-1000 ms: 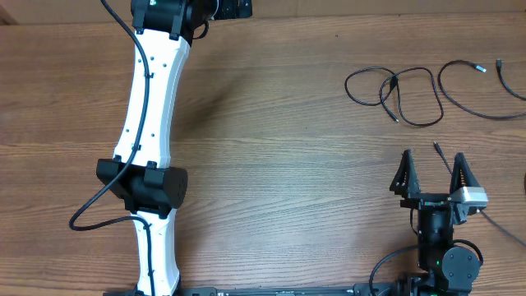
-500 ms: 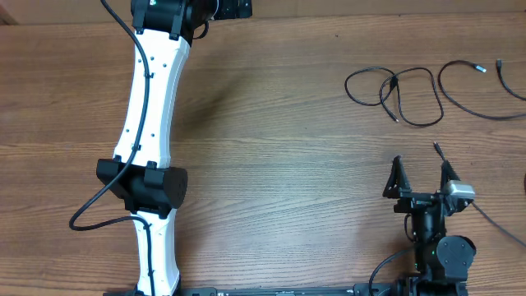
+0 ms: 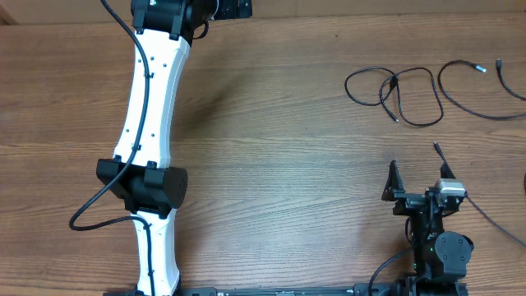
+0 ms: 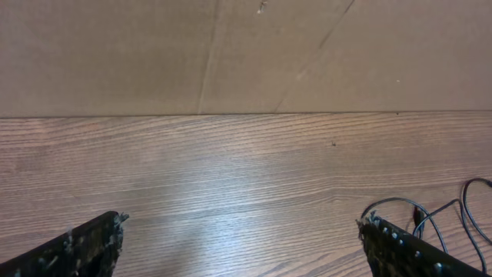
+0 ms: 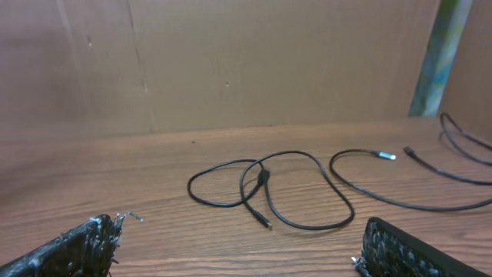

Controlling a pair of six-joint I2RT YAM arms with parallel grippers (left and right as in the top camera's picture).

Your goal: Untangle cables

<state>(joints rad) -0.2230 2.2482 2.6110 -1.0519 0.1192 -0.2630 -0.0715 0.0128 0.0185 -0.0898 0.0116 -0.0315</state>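
Several thin black cables lie apart at the right of the table. A looped cable (image 3: 408,88) with a plug end lies in the middle, and it shows in the right wrist view (image 5: 269,185). A second cable (image 3: 468,103) curves to its right, also in the right wrist view (image 5: 400,201). Another strand (image 3: 486,218) runs past my right gripper. My right gripper (image 3: 419,171) is open and empty, well short of the loop, as the right wrist view (image 5: 238,242) shows. My left gripper (image 4: 238,238) is open and empty over bare wood, with a cable (image 4: 461,208) off to its right.
The white left arm (image 3: 152,123) stretches from the near edge to the far edge at the left. A brown cardboard wall (image 5: 231,61) stands along the table's far edge. A further cable strand (image 3: 508,80) lies at the far right edge.
My right gripper has lowered toward the table. The left arm and the cables have not moved.
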